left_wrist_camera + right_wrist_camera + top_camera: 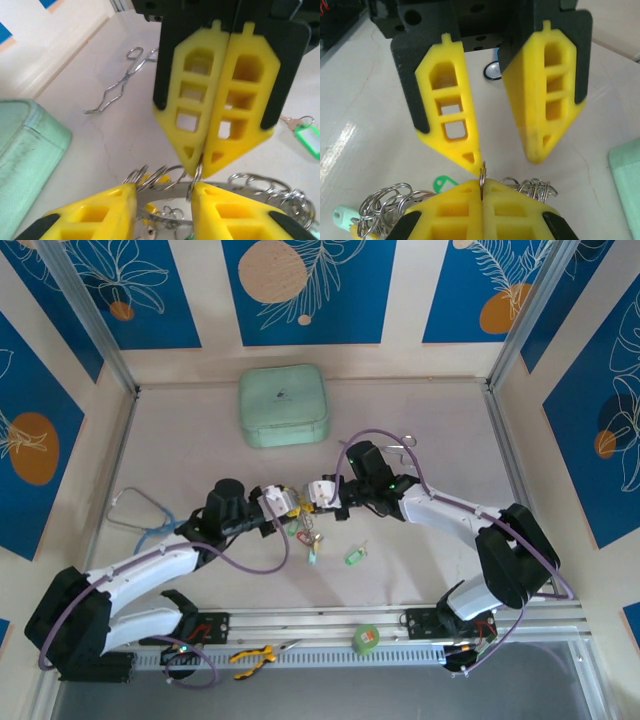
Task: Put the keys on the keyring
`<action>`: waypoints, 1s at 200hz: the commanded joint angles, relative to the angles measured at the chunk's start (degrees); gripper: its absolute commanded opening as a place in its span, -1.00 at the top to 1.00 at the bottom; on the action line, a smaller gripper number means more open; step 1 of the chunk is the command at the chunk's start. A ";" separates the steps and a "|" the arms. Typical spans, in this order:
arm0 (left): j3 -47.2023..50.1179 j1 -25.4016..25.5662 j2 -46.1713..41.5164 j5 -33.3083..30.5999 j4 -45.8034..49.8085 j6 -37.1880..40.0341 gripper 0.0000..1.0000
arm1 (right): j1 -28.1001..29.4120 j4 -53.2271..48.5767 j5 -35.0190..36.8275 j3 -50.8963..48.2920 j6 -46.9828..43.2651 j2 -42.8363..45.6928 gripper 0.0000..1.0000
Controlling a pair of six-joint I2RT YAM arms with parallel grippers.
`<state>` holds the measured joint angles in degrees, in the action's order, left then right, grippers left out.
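Right wrist view: flat silvery-gold metal keyring point(482, 172) is clamped edge-on by closed right gripper point(482, 186), apparently so silvery tagged keys point(308, 537) can be threaded by open left gripper point(505, 164).

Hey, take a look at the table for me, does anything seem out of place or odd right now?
One green-tagged key lies loose on the table, by itself, apart from the bunch of keys at mid-table. Nothing looks spilled or damaged.
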<state>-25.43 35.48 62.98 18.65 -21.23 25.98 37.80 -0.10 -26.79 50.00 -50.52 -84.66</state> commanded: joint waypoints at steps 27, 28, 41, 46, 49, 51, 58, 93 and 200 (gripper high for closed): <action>9.92 -4.37 2.85 6.63 -26.11 -9.40 0.19 | -1.67 7.49 -9.05 -3.37 6.22 -0.30 1.00; 10.07 -4.37 2.94 6.73 -26.26 -9.38 0.19 | -1.68 7.66 -9.15 -3.39 6.31 -0.32 1.00; 10.95 -4.56 5.54 8.04 -30.45 -10.08 0.19 | -1.73 9.25 -10.16 -3.59 7.51 -0.76 1.00; 11.21 -4.64 6.65 8.46 -32.21 -10.46 0.19 | -1.77 9.54 -10.52 -3.59 7.73 -0.89 1.00; 11.34 -4.66 7.28 8.74 -33.17 -10.65 0.20 | -1.72 9.69 -10.64 -3.64 7.92 -0.96 1.00; 11.43 -4.64 7.67 8.94 -33.94 -10.74 0.21 | -1.73 9.84 -10.76 -3.67 8.01 -1.01 1.00; 11.75 -4.64 8.98 9.83 -36.18 -11.19 0.25 | -1.66 10.13 -11.05 -3.68 8.32 -1.16 1.00; 12.03 -4.80 12.68 12.98 -42.90 -12.42 0.46 | -1.68 9.82 -11.32 -3.77 8.51 -1.31 1.00; 11.21 -4.67 12.16 19.49 -39.45 -12.03 0.38 | -1.49 11.70 -11.01 -4.03 10.48 -1.21 1.00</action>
<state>-13.74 30.87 75.59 34.57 -59.18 14.81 36.25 9.67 -36.03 46.70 -41.23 -85.47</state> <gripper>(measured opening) 0.308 0.048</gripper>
